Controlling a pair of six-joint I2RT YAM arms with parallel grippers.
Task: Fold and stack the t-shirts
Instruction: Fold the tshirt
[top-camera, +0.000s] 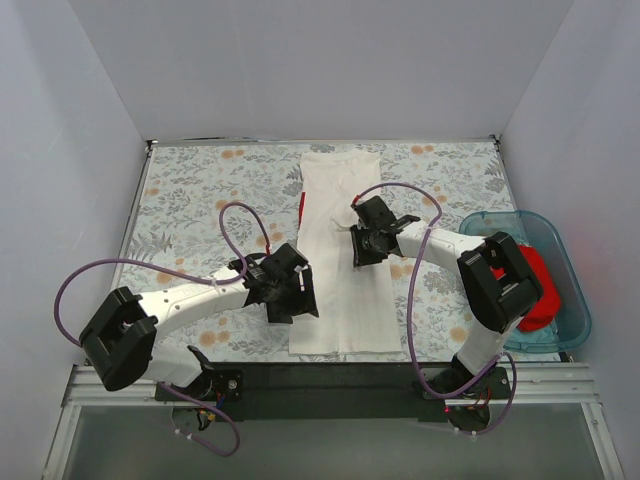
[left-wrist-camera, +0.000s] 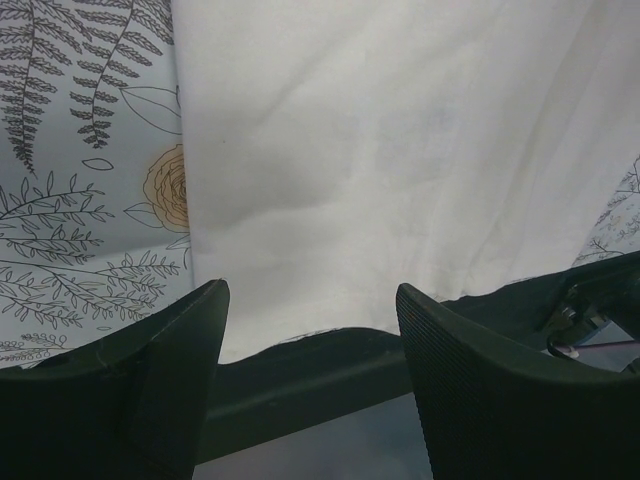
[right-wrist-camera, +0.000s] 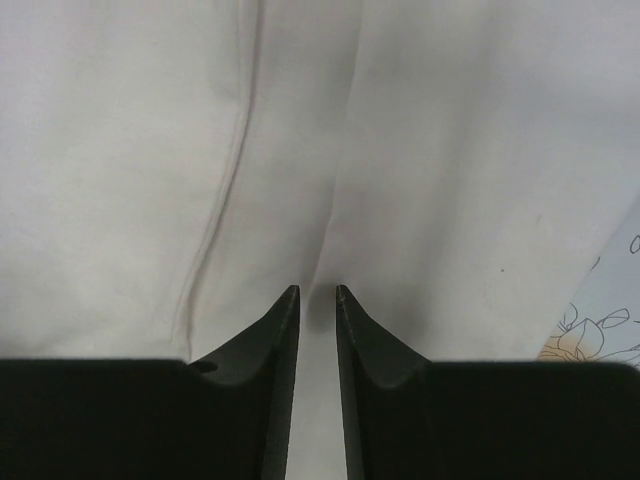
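Note:
The white t-shirt (top-camera: 340, 300) lies folded into a long narrow strip down the middle of the floral table cover. A small red patch (top-camera: 301, 205) shows at its left edge. My left gripper (top-camera: 295, 300) is open at the strip's left edge near the front. In the left wrist view its jaws (left-wrist-camera: 312, 290) stand wide apart over the white cloth (left-wrist-camera: 380, 150), holding nothing. My right gripper (top-camera: 362, 250) rests on the strip's right side, mid-length. In the right wrist view it (right-wrist-camera: 318, 290) is nearly closed, over a crease of the white cloth (right-wrist-camera: 480, 150). The red t-shirt (top-camera: 537, 285) lies in the tub.
A translucent blue plastic tub (top-camera: 570, 250) stands at the right table edge, beside the right arm. The floral cover (top-camera: 190, 200) spreads left of the shirt. A black rail (top-camera: 330, 375) runs along the front edge. White walls enclose the table.

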